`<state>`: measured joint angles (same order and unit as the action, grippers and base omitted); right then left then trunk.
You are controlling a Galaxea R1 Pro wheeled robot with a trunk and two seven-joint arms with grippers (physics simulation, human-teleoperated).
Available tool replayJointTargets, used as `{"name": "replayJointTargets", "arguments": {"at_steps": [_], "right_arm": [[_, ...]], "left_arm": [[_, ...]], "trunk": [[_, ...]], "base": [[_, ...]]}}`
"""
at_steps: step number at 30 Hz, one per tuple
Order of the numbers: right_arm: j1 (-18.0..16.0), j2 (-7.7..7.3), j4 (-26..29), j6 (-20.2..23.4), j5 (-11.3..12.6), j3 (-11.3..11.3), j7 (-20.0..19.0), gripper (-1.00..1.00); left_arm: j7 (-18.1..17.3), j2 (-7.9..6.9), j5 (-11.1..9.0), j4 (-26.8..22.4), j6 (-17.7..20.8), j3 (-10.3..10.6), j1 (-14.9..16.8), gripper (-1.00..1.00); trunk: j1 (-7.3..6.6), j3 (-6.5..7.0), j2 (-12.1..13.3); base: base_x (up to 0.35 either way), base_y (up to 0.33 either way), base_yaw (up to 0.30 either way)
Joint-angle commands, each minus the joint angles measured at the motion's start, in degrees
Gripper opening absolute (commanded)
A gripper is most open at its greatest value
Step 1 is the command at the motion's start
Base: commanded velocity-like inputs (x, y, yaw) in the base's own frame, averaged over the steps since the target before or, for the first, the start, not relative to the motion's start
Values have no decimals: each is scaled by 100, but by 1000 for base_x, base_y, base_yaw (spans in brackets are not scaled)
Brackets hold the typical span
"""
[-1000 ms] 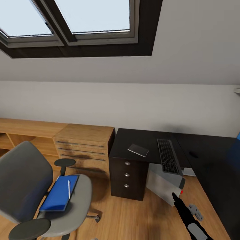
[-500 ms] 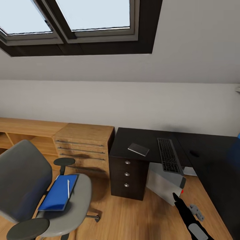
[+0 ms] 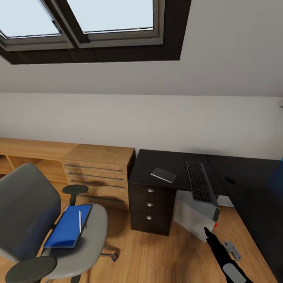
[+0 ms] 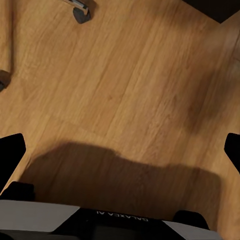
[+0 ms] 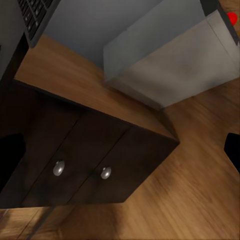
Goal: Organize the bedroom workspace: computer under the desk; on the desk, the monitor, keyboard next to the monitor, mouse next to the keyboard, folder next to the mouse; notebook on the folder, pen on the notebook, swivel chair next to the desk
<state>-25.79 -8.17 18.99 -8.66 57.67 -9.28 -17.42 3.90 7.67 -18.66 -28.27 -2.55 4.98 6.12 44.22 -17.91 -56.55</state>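
Black right claw (image 3: pixel 207 232) points at the computer (image 3: pixel 195 214) under the desk (image 3: pixel 173 167); both claws' tips sit at the wrist frames' edges, apparently spread and empty. Scene has shifted slightly up: camera motion, no object moved. Chair seat (image 3: pixel 92 232) carries folder (image 3: pixel 67 226) with pen (image 3: pixel 80 221); notebook (image 3: pixel 163 175), keyboard (image 3: pixel 200 187) on desk.

folder (image 3: pixel 67 231) + pen (image 3: pixel 80 221) on swivel chair (image 3: pixel 47 220) | keyboard (image 3: pixel 200 187), notebook (image 3: pixel 163 175) on desk (image 3: pixel 173 173)

The right arm (image 3: pixel 224 259) is slim and black, tapering to a pointed tip, with a light grey rounded panel set into its lower part. Behind the left gripper's (image 4: pixel 120 150) black fingertips (image 4: pixel 11 152) sits a pale grey band with a black middle bearing small upside-down lettering.
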Motion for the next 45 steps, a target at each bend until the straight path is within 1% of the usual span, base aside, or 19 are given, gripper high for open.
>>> {"name": "replayJointTargets", "arguments": {"at_steps": [1, 15, 18, 20, 27, 34, 38, 41, 43, 44, 45], "right_arm": [[-5, 0, -10, -4, 60, -3, -43, 100], [-5, -6, -11, -4, 60, -3, -45, 100], [-1, -51, -24, -4, 17, 1, -59, 100], [1, -105, -78, 0, -54, 3, -64, 100], [3, -134, -167, 0, -133, 6, -61, 100], [3, -143, -159, 19, -105, -27, -79, 100], [0, -167, -110, 56, -86, -41, -167, 100], [-3, -245, 78, 213, -25, -135, -253, 100], [-4, -303, 215, 421, 71, -233, -275, 100], [-4, -332, 290, 564, 134, -289, -285, 100], [-5, -381, 448, 908, 265, -390, -299, 100]], "left_arm": [[41, -7, -59, 3, -26, 47, 4, 100], [41, -9, -59, 14, -25, 47, 4, 100], [41, -9, -59, 14, -26, 47, 4, 100], [44, -9, -59, 14, -26, 45, 4, 100], [41, -11, -68, 14, -26, 40, 4, 100], [41, -11, -75, 14, -25, 39, 4, 100], [41, -10, -76, 14, -26, 39, 4, 100], [41, -5, -76, 14, -23, 39, 4, 100], [41, -4, -73, 14, -24, 39, 4, 100], [41, -4, -72, 14, -25, 39, 4, 100], [41, -3, -70, 14, -25, 39, 4, 100]], "trunk": [[23, -25, -46], [330, -277, -608], [396, -330, -728], [440, -366, -808], [594, -492, -1089], [748, -618, -1370], [836, -689, -1530], [901, -743, -1650], [945, -779, -1731], [967, -797, -1771], [989, -815, -1811]], "base": [[0, 0, 0], [0, 0, 0], [0, 0, 0], [0, 0, 0], [0, 0, 0], [0, 0, 0], [0, 0, 0], [0, 0, 0], [0, 0, 0], [0, 0, 0], [0, 0, 0]]}}
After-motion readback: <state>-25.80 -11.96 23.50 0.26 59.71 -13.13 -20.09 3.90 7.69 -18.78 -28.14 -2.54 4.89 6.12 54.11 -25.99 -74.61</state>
